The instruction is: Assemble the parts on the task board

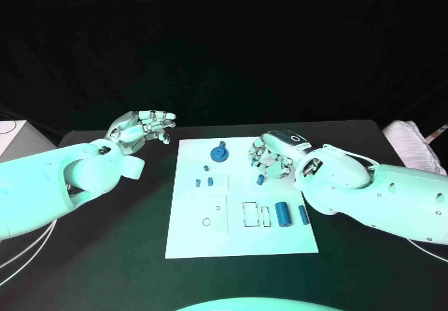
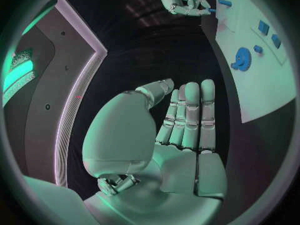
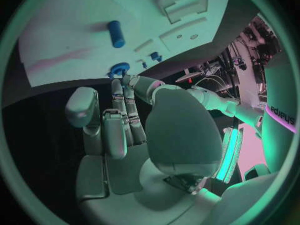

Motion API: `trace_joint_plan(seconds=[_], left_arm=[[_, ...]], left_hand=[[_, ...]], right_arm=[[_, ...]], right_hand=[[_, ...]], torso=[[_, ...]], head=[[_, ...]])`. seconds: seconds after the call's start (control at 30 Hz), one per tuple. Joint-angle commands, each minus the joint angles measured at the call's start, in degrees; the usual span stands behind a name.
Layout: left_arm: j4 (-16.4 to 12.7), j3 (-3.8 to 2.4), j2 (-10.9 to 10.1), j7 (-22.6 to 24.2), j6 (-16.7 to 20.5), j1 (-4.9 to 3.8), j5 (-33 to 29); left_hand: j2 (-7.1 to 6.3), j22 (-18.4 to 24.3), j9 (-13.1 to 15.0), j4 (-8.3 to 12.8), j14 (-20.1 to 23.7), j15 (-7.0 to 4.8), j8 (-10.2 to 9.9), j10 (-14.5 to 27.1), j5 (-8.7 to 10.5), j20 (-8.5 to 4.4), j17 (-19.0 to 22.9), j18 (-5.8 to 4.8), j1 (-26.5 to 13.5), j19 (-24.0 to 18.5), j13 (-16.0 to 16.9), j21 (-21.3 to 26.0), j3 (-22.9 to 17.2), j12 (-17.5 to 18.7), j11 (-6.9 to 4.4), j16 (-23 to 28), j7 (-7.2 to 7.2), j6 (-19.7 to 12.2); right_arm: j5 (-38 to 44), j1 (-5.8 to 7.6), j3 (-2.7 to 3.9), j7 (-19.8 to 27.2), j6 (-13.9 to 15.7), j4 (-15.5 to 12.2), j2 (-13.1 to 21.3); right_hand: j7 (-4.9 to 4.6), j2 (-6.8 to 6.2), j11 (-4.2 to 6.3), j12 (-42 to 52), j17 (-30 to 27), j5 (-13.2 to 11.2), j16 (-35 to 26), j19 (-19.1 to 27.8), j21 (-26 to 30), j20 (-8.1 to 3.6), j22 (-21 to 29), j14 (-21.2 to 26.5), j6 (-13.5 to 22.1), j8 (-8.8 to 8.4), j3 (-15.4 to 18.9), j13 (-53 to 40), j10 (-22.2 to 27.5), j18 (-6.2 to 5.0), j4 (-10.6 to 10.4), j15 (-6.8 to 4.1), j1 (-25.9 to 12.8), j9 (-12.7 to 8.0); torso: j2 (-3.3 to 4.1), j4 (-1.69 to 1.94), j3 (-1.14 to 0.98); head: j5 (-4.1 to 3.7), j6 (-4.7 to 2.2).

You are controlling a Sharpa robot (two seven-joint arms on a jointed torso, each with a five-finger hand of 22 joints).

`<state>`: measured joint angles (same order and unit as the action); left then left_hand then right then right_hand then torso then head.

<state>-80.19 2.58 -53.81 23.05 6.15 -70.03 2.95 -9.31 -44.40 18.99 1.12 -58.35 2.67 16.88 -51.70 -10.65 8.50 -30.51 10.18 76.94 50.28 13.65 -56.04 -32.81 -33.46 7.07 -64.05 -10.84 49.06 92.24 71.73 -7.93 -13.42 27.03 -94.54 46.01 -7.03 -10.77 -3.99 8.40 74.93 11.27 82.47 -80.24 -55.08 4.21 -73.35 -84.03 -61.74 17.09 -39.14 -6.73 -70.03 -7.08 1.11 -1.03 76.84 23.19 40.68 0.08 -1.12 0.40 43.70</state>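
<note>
The white task board (image 1: pixel 191 233) lies in the middle of the black table. A blue gear (image 1: pixel 217 153) stands near its far edge, and three small blue parts (image 1: pixel 206 168) lie below it. A thick blue cylinder (image 1: pixel 282 213) and a slim one (image 1: pixel 303 214) lie at the board's right side. My right hand (image 1: pixel 270 155) hovers over the board's far right part with its thumb and fingertips closed together. A small blue part (image 1: pixel 260 179) is held between them. My left hand (image 1: pixel 142 129) is off the board's far left corner, fingers side by side, palm empty (image 2: pixel 181 130).
Rectangular sockets (image 1: pixel 255 214) and a small round hole (image 1: pixel 206 222) mark the board's near half. A white cloth-like thing (image 1: pixel 411 139) lies at the table's right edge. A white box (image 1: pixel 14 136) stands beyond the left edge.
</note>
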Motion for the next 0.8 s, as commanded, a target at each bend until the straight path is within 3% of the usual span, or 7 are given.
trace_joint_plan(seconds=[0.03, 0.13, 0.3, 0.5, 0.8], left_arm=[[-0.2, -0.06, 0.2, 0.2, -1.0, -0.01, 0.1], [-0.4, -0.06, 0.4, 0.1, -1.0, -0.01, 0.1], [-0.8, -0.05, 0.6, 0.2, -0.9, -0.01, 0.1], [-1.3, -0.05, 0.7, 0.3, -0.6, -0.01, 0.1], [-1.9, -0.04, 0.7, 0.4, -0.3, -0.01, 0.1]], left_hand=[[-0.07, 0.1, -0.1, 0.3, -0.1, 0.3, 0.2, 0.3, -0.04, 0.02, -0.1, 0.38, 0.2, 0.4, -0.1, 0.4, 0.2, -0.4, -0.02, -0.3, -0.16, -0.4], [-0.09, 0.1, -0.1, 0.3, -0.1, 0.31, 0.2, 0.3, -0.03, 0.03, -0.1, 0.38, 0.2, 0.4, -0.1, 0.4, 0.3, -0.4, -0.01, -0.3, -0.16, -0.4], [-0.09, 0.1, -0.1, 0.3, -0.1, 0.31, 0.2, 0.3, -0.03, 0.03, -0.1, 0.38, 0.2, 0.4, -0.1, 0.4, 0.3, -0.4, -0.01, -0.3, -0.16, -0.4], [-0.1, 0.1, -0.1, 0.3, -0.1, 0.32, 0.3, 0.4, -0.04, 0.04, -0.1, 0.38, 0.2, 0.4, -0.1, 0.4, 0.3, -0.4, 0.0, -0.3, -0.16, -0.4], [-0.1, 0.1, -0.1, 0.3, -0.1, 0.32, 0.3, 0.4, -0.04, 0.04, -0.1, 0.38, 0.2, 0.4, -0.1, 0.4, 0.3, -0.4, 0.0, -0.3, -0.16, -0.4]], right_arm=[[0.3, -0.51, -0.01, 0.9, 0.1, -2.0, -0.6], [1.7, -1.27, -0.03, 0.7, 0.2, -3.7, -1.6], [3.4, -2.81, -0.19, 0.6, 0.3, -4.2, -3.8], [5.0, -5.17, -0.51, 0.4, 0.5, -2.6, -6.8], [5.7, -7.06, -1.03, 0.5, 0.6, 0.1, -9.5]], right_hand=[[-0.01, 0.67, 0.79, 0.2, 3.9, 0.2, 0.2, -0.2, 0.1, -0.11, 0.1, -3.8, -0.2, 0.19, -0.1, 0.0, -1.2, 0.98, 0.3, -0.41, 0.2, 0.1], [-0.01, 0.67, 0.79, 0.2, 3.9, 0.2, 0.2, -0.2, 0.1, -0.11, 0.1, -3.8, -0.2, 0.19, -0.1, 0.0, -1.2, 0.98, 0.3, -0.41, 0.2, 0.1], [-0.03, 0.66, 0.77, 0.1, 3.9, 0.2, 0.3, -0.2, 0.2, -0.11, 0.0, -3.8, -0.2, 0.17, -0.1, 0.0, -1.2, 0.98, 0.4, -0.4, 0.2, 0.1], [-0.07, 0.67, 0.75, 0.0, 4.0, 0.1, 0.3, -0.2, 0.2, -0.11, 0.0, -3.8, -0.2, 0.17, -0.2, 0.0, -1.3, 0.97, 0.4, -0.39, 0.1, 0.2], [-0.08, 0.67, 0.75, 0.0, 4.0, 0.1, 0.4, -0.2, 0.1, -0.1, 0.0, -3.8, -0.2, 0.17, -0.2, 0.0, -1.3, 0.98, 0.4, -0.38, 0.1, 0.2]], torso=[[-0.01, -0.02, 0.12], [-0.04, -0.02, 0.14], [-0.07, -0.09, 0.24], [-0.01, -0.02, 0.19], [0.08, 0.06, 0.16]], head=[[0.92, 0.17], [1.81, 0.38], [3.14, 0.63], [4.13, 0.98], [5.17, 1.64]])
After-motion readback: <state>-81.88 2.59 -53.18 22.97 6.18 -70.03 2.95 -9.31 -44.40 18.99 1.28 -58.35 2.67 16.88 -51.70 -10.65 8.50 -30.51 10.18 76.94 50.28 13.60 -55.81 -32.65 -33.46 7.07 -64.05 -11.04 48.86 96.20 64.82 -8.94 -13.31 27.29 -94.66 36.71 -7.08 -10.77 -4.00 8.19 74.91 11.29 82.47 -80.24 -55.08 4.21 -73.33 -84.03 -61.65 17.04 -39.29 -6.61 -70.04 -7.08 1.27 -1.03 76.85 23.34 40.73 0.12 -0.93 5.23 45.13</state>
